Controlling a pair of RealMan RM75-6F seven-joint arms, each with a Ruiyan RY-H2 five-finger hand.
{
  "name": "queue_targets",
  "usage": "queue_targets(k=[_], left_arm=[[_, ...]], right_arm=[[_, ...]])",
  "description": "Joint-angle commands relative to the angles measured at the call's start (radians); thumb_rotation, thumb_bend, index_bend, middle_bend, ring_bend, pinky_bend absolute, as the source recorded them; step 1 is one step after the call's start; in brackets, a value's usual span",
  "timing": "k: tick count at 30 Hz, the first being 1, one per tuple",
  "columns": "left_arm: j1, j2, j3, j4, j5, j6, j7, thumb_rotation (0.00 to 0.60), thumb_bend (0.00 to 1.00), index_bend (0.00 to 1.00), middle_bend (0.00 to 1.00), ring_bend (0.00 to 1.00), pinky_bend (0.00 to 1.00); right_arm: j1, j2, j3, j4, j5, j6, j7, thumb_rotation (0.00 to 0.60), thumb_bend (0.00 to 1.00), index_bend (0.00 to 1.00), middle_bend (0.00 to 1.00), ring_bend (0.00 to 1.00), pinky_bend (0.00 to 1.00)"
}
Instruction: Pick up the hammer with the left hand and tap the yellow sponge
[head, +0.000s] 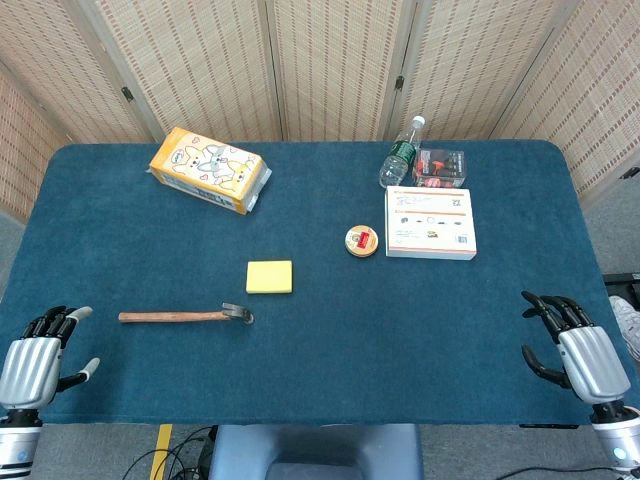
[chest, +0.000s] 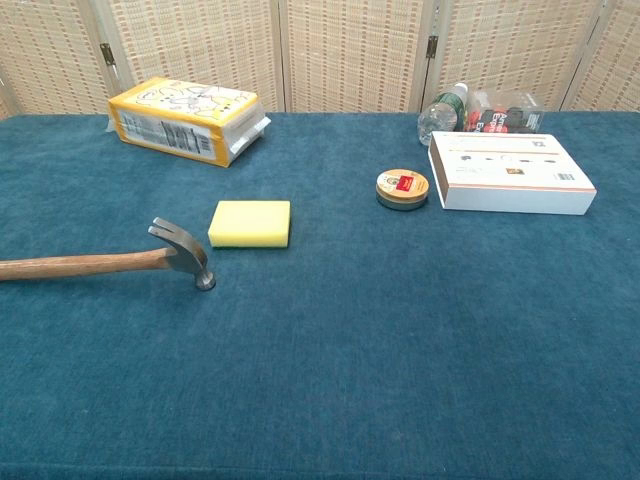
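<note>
A hammer (head: 185, 316) with a wooden handle and dark metal head lies flat on the blue table, handle pointing left; the chest view shows the hammer (chest: 110, 261) at the left edge. The yellow sponge (head: 270, 277) lies just beyond the hammer head, apart from it, and appears in the chest view as the sponge (chest: 250, 223). My left hand (head: 38, 360) hovers at the table's near left corner, fingers apart, holding nothing, well left of the handle end. At the near right corner my right hand (head: 575, 350) is likewise open. Neither hand shows in the chest view.
An orange-yellow tissue pack (head: 209, 170) lies at the back left. At the back right are a white box (head: 430, 223), a small round tin (head: 362, 241), a water bottle (head: 401, 154) and a clear packet (head: 440, 167). Folding screens stand behind the table (head: 330, 350).
</note>
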Motion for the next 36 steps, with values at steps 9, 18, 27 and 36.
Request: queue_targets(k=[9, 18, 27, 36], left_arm=[[-0.019, -0.005, -0.006, 0.012, 0.013, -0.022, -0.012, 0.600, 0.23, 0.26, 0.29, 0.19, 0.27], [-0.159, 0.008, -0.035, -0.007, 0.059, -0.188, -0.044, 0.600, 0.23, 0.25, 0.29, 0.19, 0.27], [-0.299, -0.025, -0.050, -0.065, 0.007, -0.402, 0.040, 0.600, 0.23, 0.21, 0.27, 0.18, 0.27], [-0.395, -0.131, -0.083, -0.021, -0.172, -0.530, 0.169, 0.600, 0.23, 0.20, 0.26, 0.17, 0.27]], right_arm=[[-0.001, 0.017, -0.003, -0.019, -0.006, 0.004, -0.001, 0.600, 0.31, 0.12, 0.36, 0.19, 0.18], [-0.002, 0.021, -0.004, -0.024, -0.020, 0.017, -0.002, 0.600, 0.31, 0.12, 0.36, 0.19, 0.18], [-0.015, 0.021, -0.009, -0.016, -0.027, 0.039, 0.008, 0.600, 0.31, 0.12, 0.36, 0.19, 0.18], [-0.027, 0.019, -0.011, -0.001, -0.022, 0.051, 0.023, 0.600, 0.31, 0.12, 0.36, 0.19, 0.18]])
